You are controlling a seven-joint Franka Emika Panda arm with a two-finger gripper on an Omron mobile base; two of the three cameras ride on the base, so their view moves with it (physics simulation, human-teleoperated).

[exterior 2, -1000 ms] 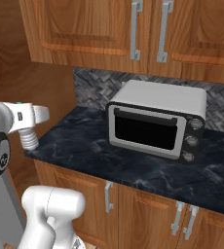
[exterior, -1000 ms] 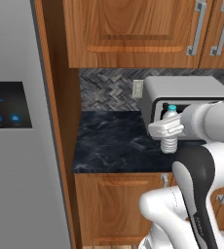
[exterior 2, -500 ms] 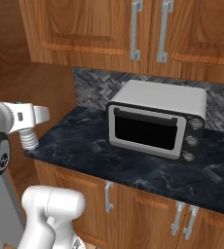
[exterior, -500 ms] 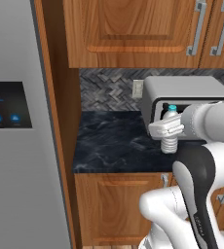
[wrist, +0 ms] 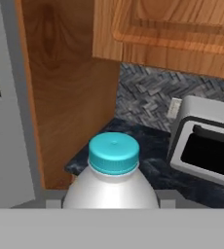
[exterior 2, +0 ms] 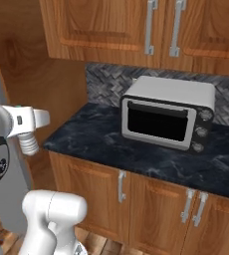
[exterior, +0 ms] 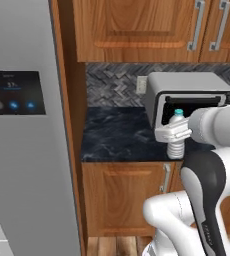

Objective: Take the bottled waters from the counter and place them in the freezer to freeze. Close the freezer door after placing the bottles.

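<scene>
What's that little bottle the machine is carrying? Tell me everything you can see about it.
The bottle is small and slim, of whitish, cloudy plastic with a ribbed lower body and a teal-blue screw cap, which is on. It stands upright, lifted clear of the dark counter, in front of the microwave. The gripper clamps it around the upper body, just below the shoulder; nothing else touches it. The hand view looks down on its cap and rounded shoulders.

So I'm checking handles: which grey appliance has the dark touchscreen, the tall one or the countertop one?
The tall grey door left of the counter; the microwave has a black window and knobs instead.
</scene>
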